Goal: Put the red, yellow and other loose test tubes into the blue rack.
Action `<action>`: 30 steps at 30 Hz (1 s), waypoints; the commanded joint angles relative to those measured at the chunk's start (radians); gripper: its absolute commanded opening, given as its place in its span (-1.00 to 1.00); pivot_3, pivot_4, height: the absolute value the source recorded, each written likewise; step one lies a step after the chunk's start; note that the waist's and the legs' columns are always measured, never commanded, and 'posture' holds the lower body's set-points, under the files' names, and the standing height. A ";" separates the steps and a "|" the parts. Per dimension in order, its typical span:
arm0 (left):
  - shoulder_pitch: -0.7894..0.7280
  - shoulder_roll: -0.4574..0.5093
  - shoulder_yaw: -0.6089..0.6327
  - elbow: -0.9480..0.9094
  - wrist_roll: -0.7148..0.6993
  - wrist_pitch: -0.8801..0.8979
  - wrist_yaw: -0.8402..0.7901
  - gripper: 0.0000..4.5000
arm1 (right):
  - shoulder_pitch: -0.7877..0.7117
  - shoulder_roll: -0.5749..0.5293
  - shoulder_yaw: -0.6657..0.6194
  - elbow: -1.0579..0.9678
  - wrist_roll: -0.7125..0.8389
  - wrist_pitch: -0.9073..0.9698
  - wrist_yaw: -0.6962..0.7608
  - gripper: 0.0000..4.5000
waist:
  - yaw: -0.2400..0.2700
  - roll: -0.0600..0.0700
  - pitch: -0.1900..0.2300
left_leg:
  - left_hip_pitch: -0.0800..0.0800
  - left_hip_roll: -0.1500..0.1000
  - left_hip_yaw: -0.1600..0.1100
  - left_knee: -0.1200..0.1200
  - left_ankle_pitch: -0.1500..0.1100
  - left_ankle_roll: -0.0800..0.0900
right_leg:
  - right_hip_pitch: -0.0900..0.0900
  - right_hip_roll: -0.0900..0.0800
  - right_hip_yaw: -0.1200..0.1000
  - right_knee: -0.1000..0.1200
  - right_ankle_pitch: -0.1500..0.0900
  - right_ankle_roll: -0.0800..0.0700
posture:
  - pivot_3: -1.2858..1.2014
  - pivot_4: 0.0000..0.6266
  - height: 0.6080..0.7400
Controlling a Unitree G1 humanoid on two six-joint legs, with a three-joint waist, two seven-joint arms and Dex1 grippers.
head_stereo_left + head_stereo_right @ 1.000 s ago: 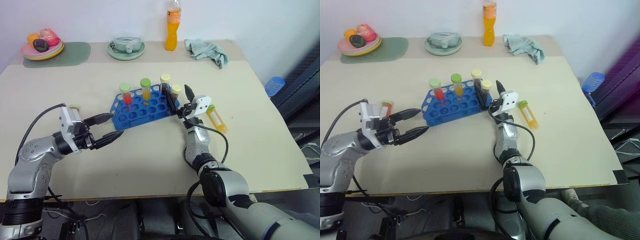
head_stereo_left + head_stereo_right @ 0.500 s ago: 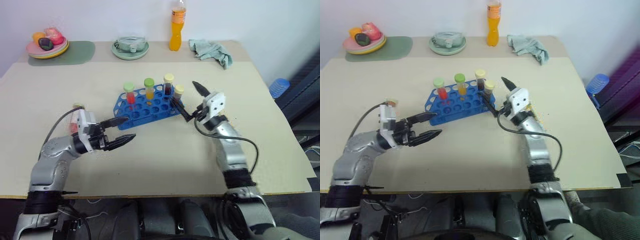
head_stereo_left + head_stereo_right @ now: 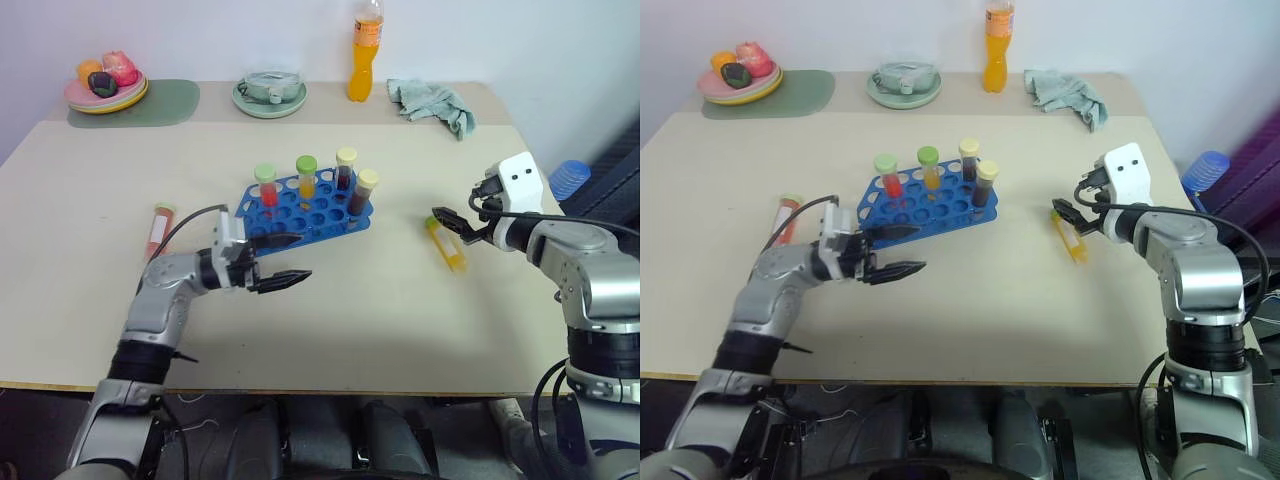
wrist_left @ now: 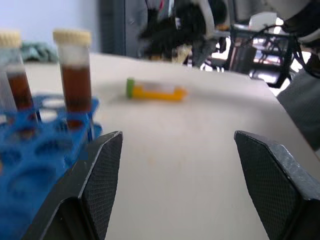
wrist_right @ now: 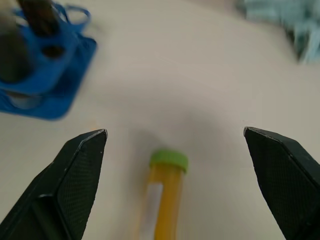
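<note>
The blue rack stands mid-table with three or more capped tubes upright in it. My left gripper hangs open and empty just in front of the rack's near left corner, pointing right. A loose red tube lies on the table left of that arm. To the right of the rack lies a loose yellow tube with a green cap. My right gripper hovers open over its capped end, the tube lying between the wide black fingers without touching them.
Along the far edge stand an orange drink bottle, a crumpled teal cloth, a green plate with a bowl and a fruit plate on a green mat. The table's right edge is close behind my right arm.
My right gripper has swung away from the rack's right end to the right and now points left, slanting down, over the yellow tube. My left gripper has slid right, closer to the rack. Both stay open.
</note>
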 commanded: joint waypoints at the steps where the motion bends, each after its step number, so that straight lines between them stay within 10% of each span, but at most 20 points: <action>1: -0.036 -0.034 -0.023 0.040 0.021 -0.041 -0.010 0.63 | -0.083 -0.066 0.017 0.043 0.016 0.110 0.019 1.00 | 0.002 0.000 0.000 | 0.000 0.000 0.000 0.000 0.000 0.000 | 0.000 0.000 0.000 0.000 0.000 0.000 | 0.03 -0.52 1.00; 12: -0.061 -0.081 -0.047 0.094 0.062 -0.093 -0.016 0.63 | -0.335 -0.197 0.282 0.350 -0.009 0.178 0.206 1.00 | 0.003 0.000 0.000 | -0.001 0.000 0.003 -0.001 0.000 0.000 | -0.002 0.000 0.001 -0.001 0.000 0.000 | 0.03 -0.52 1.00; 26: -0.013 -0.068 -0.066 0.006 0.080 -0.067 0.030 0.63 | -0.407 -0.086 0.384 0.527 -0.036 0.158 0.245 1.00 | 0.002 0.000 0.000 | -0.001 0.001 0.004 -0.001 0.000 0.000 | -0.002 0.000 0.001 0.000 0.000 0.000 | 0.03 -0.52 1.00; 30: -0.010 -0.051 -0.066 -0.008 0.085 -0.060 0.036 0.63 | -0.425 -0.054 0.403 0.611 -0.070 0.094 0.248 0.38 | 0.003 0.000 0.000 | -0.001 0.001 0.004 -0.001 0.000 0.000 | -0.002 0.000 0.001 0.000 0.000 0.000 | 0.03 -0.52 1.00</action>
